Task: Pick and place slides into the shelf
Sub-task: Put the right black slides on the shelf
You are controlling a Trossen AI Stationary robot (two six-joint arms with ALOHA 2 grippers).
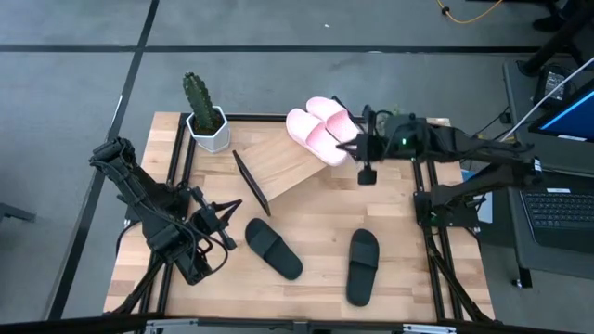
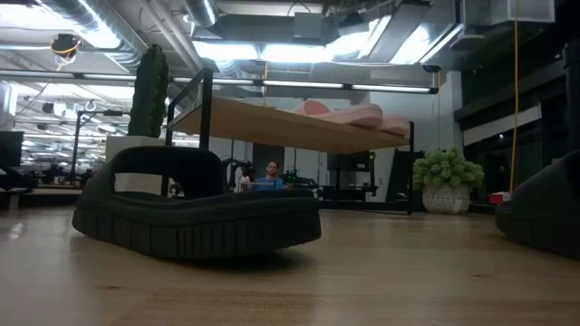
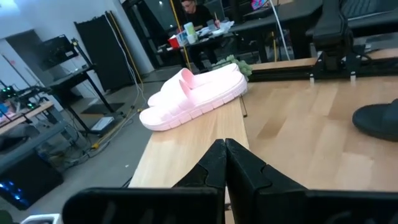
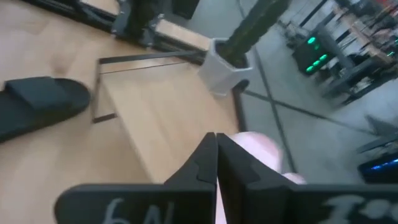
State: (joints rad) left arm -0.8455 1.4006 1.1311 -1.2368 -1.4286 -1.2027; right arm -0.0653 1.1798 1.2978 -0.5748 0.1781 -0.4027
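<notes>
The left gripper (image 1: 225, 225) hangs near the table's front left corner, its dark fingers (image 3: 214, 163) pressed together on nothing. Two matte black open-toe slides (image 1: 273, 248) (image 1: 362, 266) lie flat near the front edge of the pale wooden table (image 1: 316, 218). Farther back, the right gripper (image 1: 348, 148), fingers together and empty, hovers over two pale pink slides (image 1: 314, 134) (image 1: 334, 118) lying side by side at the right end of the slanted light-wood shelf (image 1: 278, 167); a potted cactus (image 1: 202, 113) stands at the back left corner.

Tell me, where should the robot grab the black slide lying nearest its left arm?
Probably the wide top strap of that black slide, coming straight down. The sandal lies flat, sole down, and the strap arches above the footbed, giving fingers something to pinch. The left gripper sits just beside it.
</notes>
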